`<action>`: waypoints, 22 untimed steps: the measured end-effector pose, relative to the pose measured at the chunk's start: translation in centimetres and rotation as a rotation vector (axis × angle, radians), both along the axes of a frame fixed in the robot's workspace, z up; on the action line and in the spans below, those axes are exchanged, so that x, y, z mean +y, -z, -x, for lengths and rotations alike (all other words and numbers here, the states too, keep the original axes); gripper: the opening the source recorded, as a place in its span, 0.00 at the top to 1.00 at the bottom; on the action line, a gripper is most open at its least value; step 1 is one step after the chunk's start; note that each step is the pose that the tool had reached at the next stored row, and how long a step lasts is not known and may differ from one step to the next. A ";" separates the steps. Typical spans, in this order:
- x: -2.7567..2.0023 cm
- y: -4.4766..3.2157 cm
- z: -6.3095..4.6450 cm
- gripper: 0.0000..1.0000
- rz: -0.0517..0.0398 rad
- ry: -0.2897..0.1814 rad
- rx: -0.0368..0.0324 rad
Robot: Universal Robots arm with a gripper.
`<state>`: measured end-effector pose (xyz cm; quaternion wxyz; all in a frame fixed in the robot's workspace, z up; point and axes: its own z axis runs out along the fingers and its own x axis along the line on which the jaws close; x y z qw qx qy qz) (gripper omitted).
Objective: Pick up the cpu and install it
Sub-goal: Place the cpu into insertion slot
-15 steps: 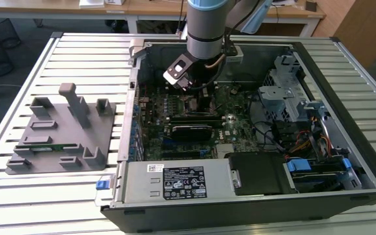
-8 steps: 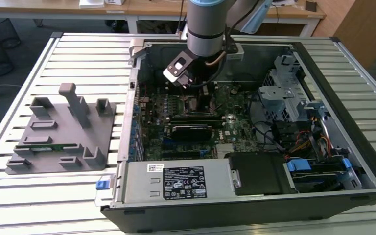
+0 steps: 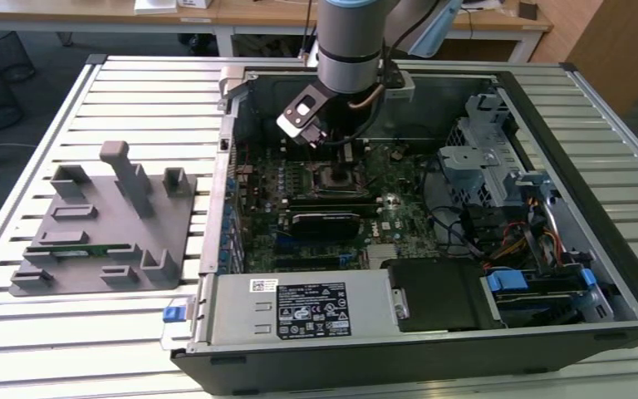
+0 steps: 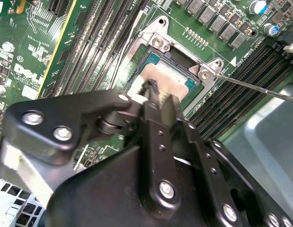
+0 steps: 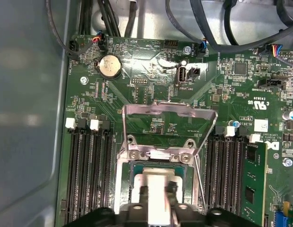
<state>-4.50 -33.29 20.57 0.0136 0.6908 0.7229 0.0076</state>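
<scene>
Grey fixture tray (image 3: 97, 224) sits at the exterior view's left; mid-frame, the gripper (image 3: 339, 154) hangs over the socket (image 3: 336, 179), part-open above the cpu (image 5: 158, 179) (load plate (image 5: 170, 113) open). A skewed seating could bend pins; cables (image 3: 452, 218) at right might snag.

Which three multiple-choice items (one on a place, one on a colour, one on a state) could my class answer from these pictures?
1. Where is the cpu? A at the socket; B on the grey rack; C on the drive cage.
2. The motherboard is: A red; B green; C white.
3. The socket's cover plate is: A shut; B missing; C swung open.
A: it shows at the socket, by the gripper. B: the board is green. C: the plate stands raised.
</scene>
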 end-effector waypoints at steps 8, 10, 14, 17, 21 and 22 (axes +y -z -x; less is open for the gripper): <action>0.00 -0.23 0.0 0.89 0.0004 0.000 0.0001; -0.01 -0.32 0.0 0.89 0.0006 0.000 0.0002; 0.00 -0.52 0.0 0.89 0.0004 0.000 0.0001; 0.00 -0.65 0.0 0.89 0.0004 0.000 0.0001; 0.00 -0.81 0.0 0.89 0.0003 0.000 0.0000; -0.01 -0.85 0.0 0.89 0.0005 0.000 0.0001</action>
